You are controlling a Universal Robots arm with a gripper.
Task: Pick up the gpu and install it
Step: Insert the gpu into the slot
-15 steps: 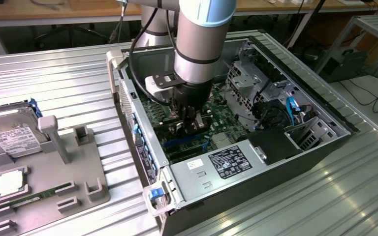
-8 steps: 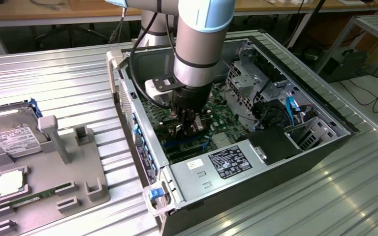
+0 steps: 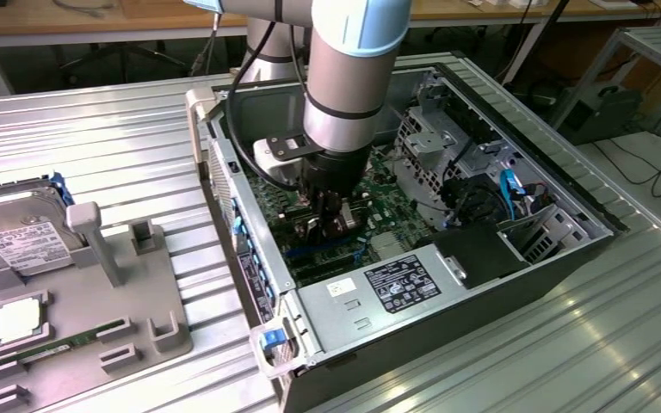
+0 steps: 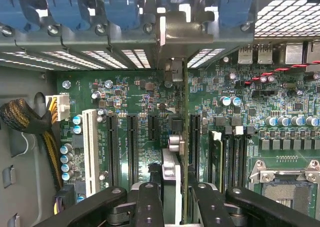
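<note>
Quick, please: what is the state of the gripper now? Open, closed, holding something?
Gripper: jaws closed on the gpu, held edge-on above the motherboard slots inside the computer case.

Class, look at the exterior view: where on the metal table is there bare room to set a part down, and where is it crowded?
Bare ribbed table lies beyond the grey fixture tray, beside the computer case. Another bare patch is at the exterior view's lower right. Crowded: the tray, holding the hard drive, and inside the case around the gripper.

Silver-grey tubular arm (image 3: 348, 69), light blue joint caps, black band, black hand (image 4: 172, 207) with screwed finger links
</note>
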